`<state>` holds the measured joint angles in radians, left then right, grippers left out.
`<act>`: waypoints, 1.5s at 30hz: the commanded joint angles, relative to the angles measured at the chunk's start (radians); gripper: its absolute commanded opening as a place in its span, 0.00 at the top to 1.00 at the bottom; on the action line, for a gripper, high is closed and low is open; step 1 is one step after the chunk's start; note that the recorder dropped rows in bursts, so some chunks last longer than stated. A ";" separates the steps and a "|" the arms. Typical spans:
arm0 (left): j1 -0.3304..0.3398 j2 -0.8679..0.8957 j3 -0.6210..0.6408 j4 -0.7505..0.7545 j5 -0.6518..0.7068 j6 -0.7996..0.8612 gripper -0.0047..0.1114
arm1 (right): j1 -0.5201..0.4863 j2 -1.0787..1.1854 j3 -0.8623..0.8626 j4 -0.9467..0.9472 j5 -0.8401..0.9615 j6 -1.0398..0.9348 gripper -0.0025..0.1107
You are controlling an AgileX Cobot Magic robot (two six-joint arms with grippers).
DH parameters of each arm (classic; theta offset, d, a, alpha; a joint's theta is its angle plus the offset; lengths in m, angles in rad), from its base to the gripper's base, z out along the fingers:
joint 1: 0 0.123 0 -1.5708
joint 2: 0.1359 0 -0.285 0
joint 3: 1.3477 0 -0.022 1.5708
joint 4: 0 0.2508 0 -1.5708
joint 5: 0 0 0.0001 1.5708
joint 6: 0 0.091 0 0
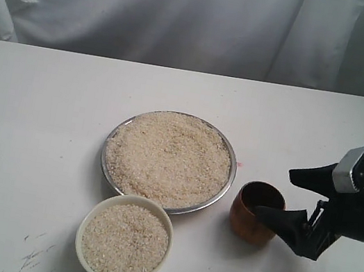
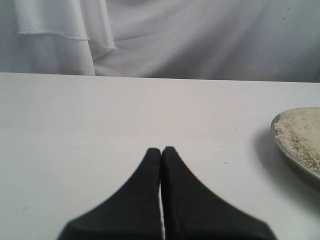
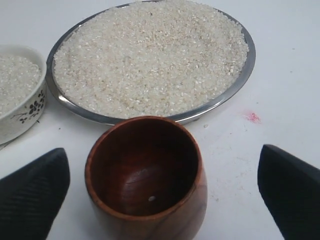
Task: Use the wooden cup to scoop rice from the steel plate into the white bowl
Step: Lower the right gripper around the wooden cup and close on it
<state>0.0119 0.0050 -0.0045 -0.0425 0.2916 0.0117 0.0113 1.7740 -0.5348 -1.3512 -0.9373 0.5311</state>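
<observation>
The steel plate (image 1: 228,186) sits mid-table, heaped with rice (image 1: 168,156). Just in front of it the white bowl (image 1: 86,221) also holds rice. The wooden cup (image 1: 252,219) stands upright to the right of the plate. In the right wrist view the cup (image 3: 150,172) is empty but for one grain. My right gripper (image 1: 274,192) (image 3: 162,152) is open, one finger on each side of the cup, both apart from it. My left gripper (image 2: 161,150) is shut on nothing over bare table, with the plate's rim (image 2: 295,162) off to one side. It is out of the exterior view.
A white cloth (image 1: 189,17) hangs behind the table's far edge. A small pink stain (image 3: 252,117) marks the table near the plate. Faint dark scratches (image 1: 34,254) lie at the front left.
</observation>
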 commanded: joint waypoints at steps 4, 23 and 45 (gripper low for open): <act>-0.002 -0.005 0.005 -0.001 -0.006 -0.003 0.96 | 0.007 -0.001 -0.005 0.008 -0.012 0.019 0.16; -0.002 -0.005 0.005 -0.001 -0.006 -0.003 0.96 | 0.044 -0.001 -0.003 0.008 0.005 0.013 0.16; -0.002 -0.005 0.005 -0.001 -0.006 -0.003 0.96 | 0.087 -0.001 -0.005 0.086 0.124 -0.033 0.16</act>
<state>0.0119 0.0050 -0.0045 -0.0425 0.2916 0.0117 0.0937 1.7740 -0.5348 -1.2724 -0.8139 0.5021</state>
